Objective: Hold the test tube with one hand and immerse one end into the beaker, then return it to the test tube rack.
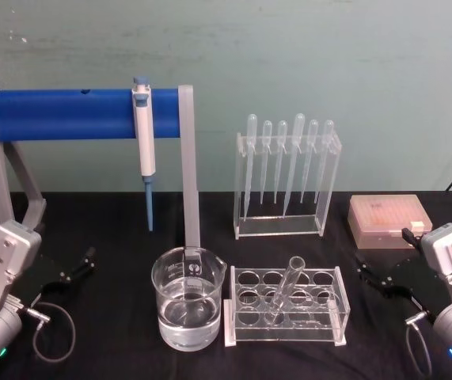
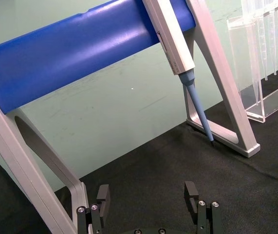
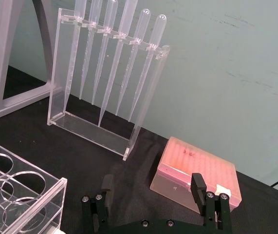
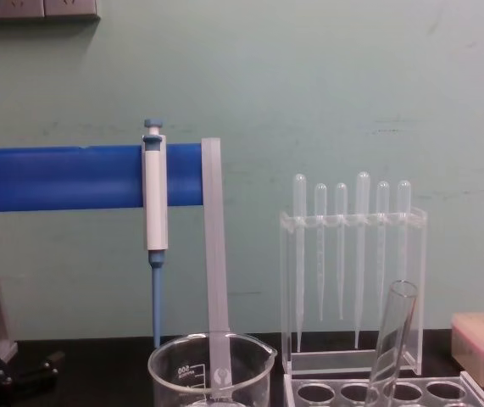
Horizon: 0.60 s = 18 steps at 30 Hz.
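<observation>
The test tube [image 1: 286,285] leans in the rack [image 1: 338,307], rim up and rightward; left hand [image 2: 146,192] and right hand [image 3: 151,183] gape wide, empty.

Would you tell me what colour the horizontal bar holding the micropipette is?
Bright blue; the bar shows best in the left wrist view.

Only print w/ any legibility is on the beaker [image 4: 212,373]: white digits near its rim in the chest view, seen thru the glass from behind & so reversed, approx. "200", not certain. A round white logo sits beside them. It's too small to read, as are the grad. marks.
</observation>
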### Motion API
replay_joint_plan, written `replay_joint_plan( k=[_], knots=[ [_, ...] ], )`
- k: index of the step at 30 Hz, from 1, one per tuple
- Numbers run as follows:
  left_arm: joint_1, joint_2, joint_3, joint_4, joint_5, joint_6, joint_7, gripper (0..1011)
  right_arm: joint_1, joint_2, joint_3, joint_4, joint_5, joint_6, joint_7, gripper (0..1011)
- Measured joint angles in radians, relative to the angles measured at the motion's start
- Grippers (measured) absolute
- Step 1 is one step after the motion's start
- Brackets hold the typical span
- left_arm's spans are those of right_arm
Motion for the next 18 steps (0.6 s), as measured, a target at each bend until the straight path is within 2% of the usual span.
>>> replay_joint_plan(
  k=[18],
  knots=[
    [0.000, 0.000, 0.000, 0.000, 0.000, 0.000, 0.000, 1000, 0.000, 0.000, 0.000, 0.000, 0.000, 0.000, 0.000, 1000]
  ],
)
